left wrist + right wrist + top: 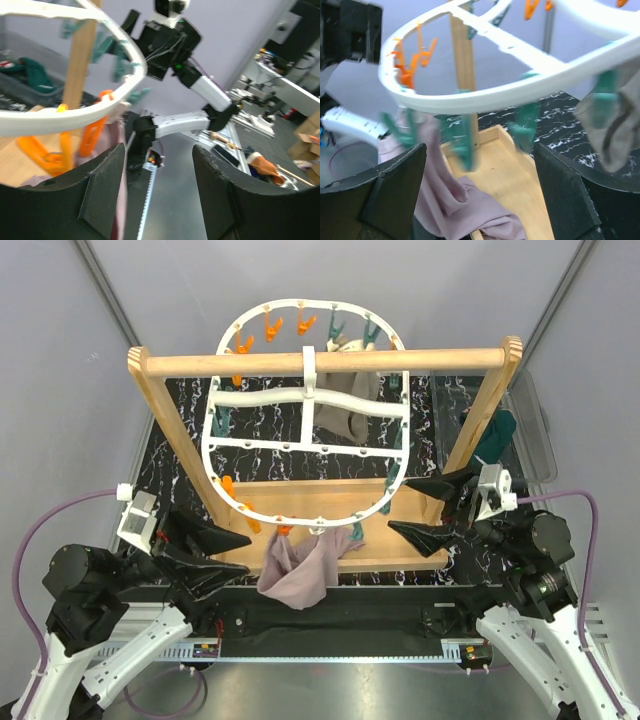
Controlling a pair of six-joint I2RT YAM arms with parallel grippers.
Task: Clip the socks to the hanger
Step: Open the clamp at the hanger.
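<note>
The white oval hanger (300, 435) hangs from a wooden rail, with orange and teal clothespins round its rim. A mauve-pink sock (298, 565) dangles from the hanger's near rim and shows in the right wrist view (470, 210). A dark teal sock (497, 433) lies in a clear bin at the right. My left gripper (238, 550) is open and empty, just left of the pink sock. My right gripper (418, 510) is open and empty, to the right of the hanger's near rim (485, 95).
A grey-beige cloth (350, 400) hangs at the hanger's far side. The wooden rail stand (320, 362) spans the black marbled mat, its base board (530, 165) below the hanger. A clear bin (530, 430) stands at the right edge.
</note>
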